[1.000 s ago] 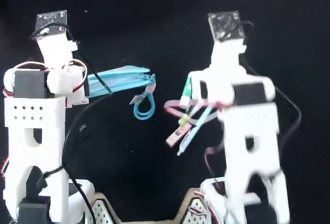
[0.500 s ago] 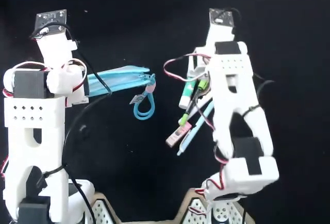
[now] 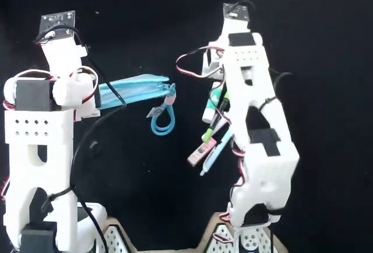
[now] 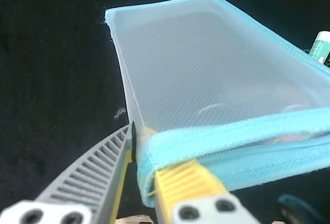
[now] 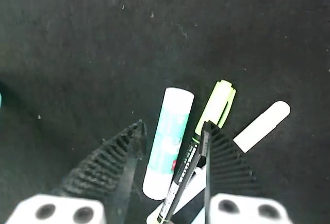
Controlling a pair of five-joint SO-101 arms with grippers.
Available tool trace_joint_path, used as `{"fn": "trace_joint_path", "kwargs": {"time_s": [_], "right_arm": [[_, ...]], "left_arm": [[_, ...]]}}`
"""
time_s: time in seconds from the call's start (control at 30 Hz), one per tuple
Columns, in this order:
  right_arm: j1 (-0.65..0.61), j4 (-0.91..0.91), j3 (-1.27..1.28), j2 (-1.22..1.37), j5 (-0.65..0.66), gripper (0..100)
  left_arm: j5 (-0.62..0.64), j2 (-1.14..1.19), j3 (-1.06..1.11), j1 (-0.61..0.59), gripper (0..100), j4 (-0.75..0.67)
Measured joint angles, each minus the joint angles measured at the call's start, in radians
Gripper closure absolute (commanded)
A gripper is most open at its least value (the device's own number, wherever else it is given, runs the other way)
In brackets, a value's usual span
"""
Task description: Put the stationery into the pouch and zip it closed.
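The translucent pouch (image 3: 131, 90) with a light blue zip is held up above the left middle of the black table, its blue loop pull (image 3: 163, 119) at the open end. My left gripper (image 4: 142, 172) is shut on the pouch (image 4: 216, 79) at its zip edge. The stationery lies in a pile right of the pouch: a glue stick (image 3: 211, 106), a green highlighter (image 3: 208, 132), a pink piece (image 3: 201, 152) and a light blue pen (image 3: 213, 157). My right gripper (image 5: 172, 126) hangs open above the pile, with the glue stick (image 5: 167, 141) between its fingers and the highlighter (image 5: 216, 105) by one finger.
The right arm (image 3: 247, 84) stretches over the pile and covers part of it. A white capped piece (image 5: 260, 126) lies beside the highlighter. The black table (image 3: 326, 60) has free room to the right and at the back.
The right arm has swung from a folded pose out over the stationery, bringing its gripper above the glue stick. The left arm and the pouch have not moved.
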Motion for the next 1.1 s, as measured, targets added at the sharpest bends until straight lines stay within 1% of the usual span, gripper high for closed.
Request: {"fn": "trace_joint_path", "kwargs": {"time_s": [0.13, 0.43, 0.67, 0.73, 0.87, 1.1], "right_arm": [[0.000, 0.069, -0.107, 0.089, -0.038, 82.5], [0.000, 0.152, -0.338, 0.279, -0.043, 82.5], [0.000, 0.354, -0.545, 0.393, -0.048, 82.5], [0.000, 0.391, -0.600, 0.423, -0.078, 82.5], [0.000, 0.393, -0.671, 0.514, -0.118, 82.5], [0.000, 0.396, -0.822, 0.660, -0.120, 83.1]], "left_arm": [[0.000, 0.000, 0.000, 0.000, 97, 0.000], [0.000, 0.000, 0.000, 0.000, 97, 0.000], [0.000, 0.000, 0.000, 0.000, 97, 0.000], [0.000, 0.000, 0.000, 0.000, 97, 0.000], [0.000, 0.000, 0.000, 0.000, 97, 0.000], [0.000, 0.000, 0.000, 0.000, 97, 0.000]]}}
